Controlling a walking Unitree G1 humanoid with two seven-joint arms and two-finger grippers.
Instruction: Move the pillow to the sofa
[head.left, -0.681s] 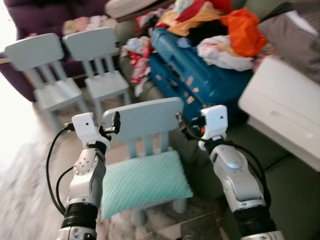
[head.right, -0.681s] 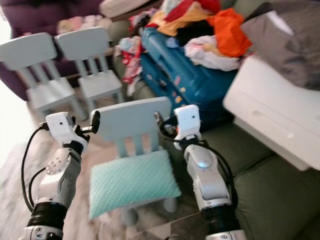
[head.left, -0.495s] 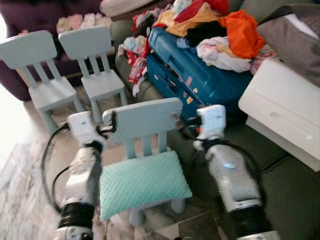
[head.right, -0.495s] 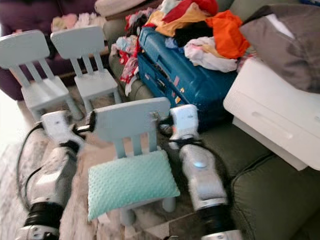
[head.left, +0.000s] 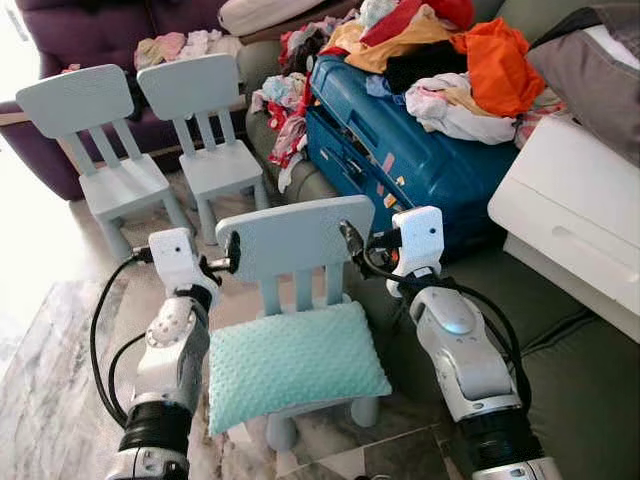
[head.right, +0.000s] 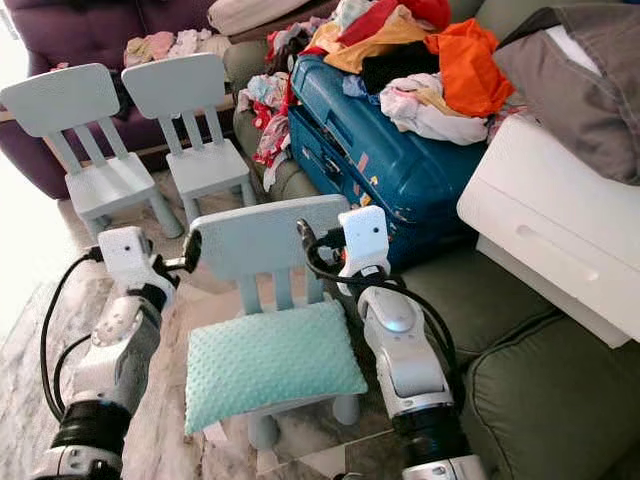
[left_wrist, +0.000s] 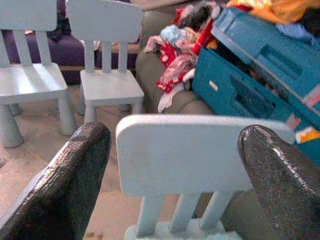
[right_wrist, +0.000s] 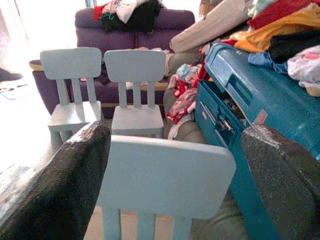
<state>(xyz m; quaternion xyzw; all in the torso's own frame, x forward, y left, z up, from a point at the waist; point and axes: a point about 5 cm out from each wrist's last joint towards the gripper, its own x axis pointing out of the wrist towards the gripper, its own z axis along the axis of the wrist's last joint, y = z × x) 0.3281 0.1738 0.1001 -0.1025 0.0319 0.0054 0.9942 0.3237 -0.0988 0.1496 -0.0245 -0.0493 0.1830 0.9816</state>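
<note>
Both wide-open grippers, left gripper (head.left: 232, 252) and right gripper (head.left: 350, 240), hovered beside the chair's backrest, and the mint pillow (head.left: 295, 365) lay at 6 o'clock on the small chair (head.left: 290, 238).

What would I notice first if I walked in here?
Probably the mint pillow lying on the small blue chair right in front, with the left gripper and right gripper open beside its backrest. Behind it, a blue suitcase heaped with bright clothes sits on the green sofa.
</note>
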